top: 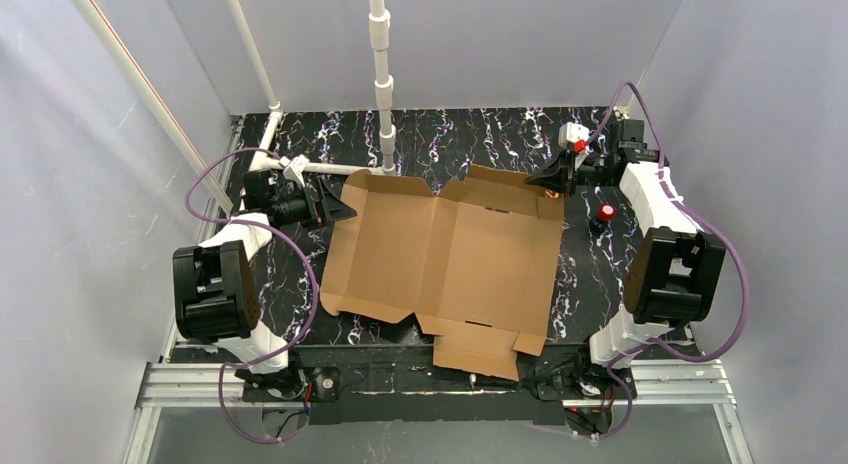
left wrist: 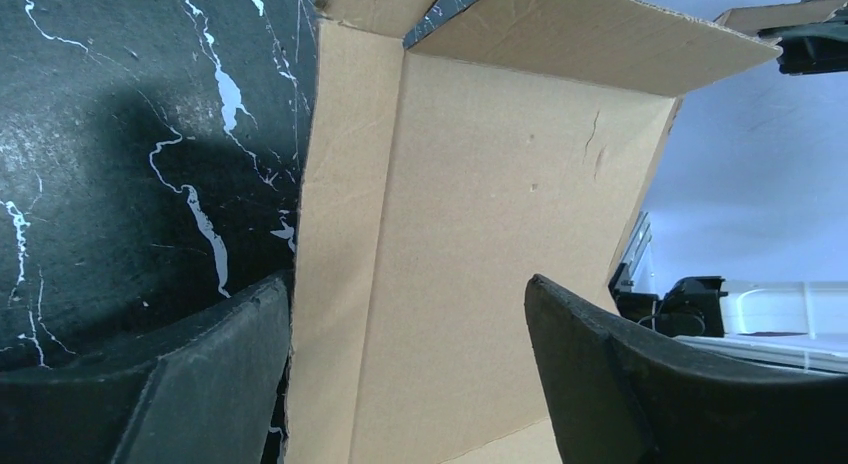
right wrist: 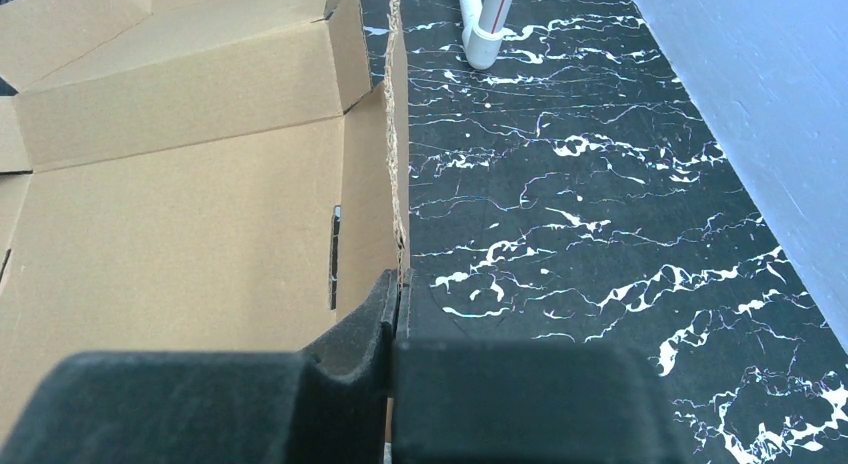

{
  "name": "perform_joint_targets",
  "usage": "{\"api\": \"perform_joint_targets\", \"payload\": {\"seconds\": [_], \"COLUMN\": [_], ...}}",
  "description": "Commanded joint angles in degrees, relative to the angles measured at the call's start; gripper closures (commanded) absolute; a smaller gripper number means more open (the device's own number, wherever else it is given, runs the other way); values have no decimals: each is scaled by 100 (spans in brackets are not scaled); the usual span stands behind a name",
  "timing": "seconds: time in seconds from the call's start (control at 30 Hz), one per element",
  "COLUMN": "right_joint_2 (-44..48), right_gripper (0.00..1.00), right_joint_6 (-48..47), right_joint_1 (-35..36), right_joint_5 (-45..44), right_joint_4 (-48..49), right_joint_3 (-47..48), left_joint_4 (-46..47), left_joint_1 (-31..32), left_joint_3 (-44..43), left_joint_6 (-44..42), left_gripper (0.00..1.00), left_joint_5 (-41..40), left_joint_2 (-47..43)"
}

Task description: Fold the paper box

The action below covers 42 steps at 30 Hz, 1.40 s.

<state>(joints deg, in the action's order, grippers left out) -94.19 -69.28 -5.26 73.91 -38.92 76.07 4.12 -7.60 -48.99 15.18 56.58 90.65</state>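
The paper box (top: 445, 259) lies unfolded as a brown cardboard blank in the middle of the black marbled table (top: 450, 134). My left gripper (top: 335, 206) is at its far left corner. In the left wrist view that gripper (left wrist: 408, 324) is open, and its fingers (left wrist: 200, 384) straddle a side panel of the box (left wrist: 470, 214) without pinching it. My right gripper (top: 552, 179) is at the far right corner. There the right gripper (right wrist: 398, 284) is shut on the thin edge of a raised side flap of the box (right wrist: 180, 234).
A white pipe frame (top: 380, 74) stands at the back, and its foot (right wrist: 485, 24) rests on the table past the box. A small red-topped object (top: 606, 212) sits right of the box. The box's near flap (top: 480, 349) overhangs the table's front edge. Pale walls close both sides.
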Motion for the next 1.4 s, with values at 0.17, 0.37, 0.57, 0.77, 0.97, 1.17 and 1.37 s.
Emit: {"api": "perform_joint_targets", "payload": {"seconds": [0.17, 0.37, 0.57, 0.77, 0.97, 1.17, 1.37], "right_joint_2": [30, -141, -345, -454, -609, -723, -741], "right_gripper": [99, 99, 99, 99, 99, 99, 99], "right_joint_6": [-77, -71, -227, -240, -156, 430, 952], "right_joint_1": [-22, -12, -3, 39, 123, 355, 494], "right_joint_5": [207, 185, 98, -20, -113, -431, -606], "right_joint_4": [-72, -97, -294, -319, -327, 156, 587], "right_joint_3": [196, 154, 204, 214, 247, 202, 89], "left_joint_4": [66, 82, -159, -584, -914, -1493, -2033], "left_joint_1": [40, 258, 440, 498, 617, 963, 1248], "left_joint_3": [297, 311, 265, 233, 158, -267, -785], "left_joint_6": [711, 981, 801, 423, 69, -378, -986], "left_gripper": [36, 51, 61, 83, 100, 100, 100], "left_joint_5": [21, -111, -516, -930, -1250, -1827, -2496], "left_joint_2": [-638, -427, -489, -841, -1352, -1840, -2159]}}
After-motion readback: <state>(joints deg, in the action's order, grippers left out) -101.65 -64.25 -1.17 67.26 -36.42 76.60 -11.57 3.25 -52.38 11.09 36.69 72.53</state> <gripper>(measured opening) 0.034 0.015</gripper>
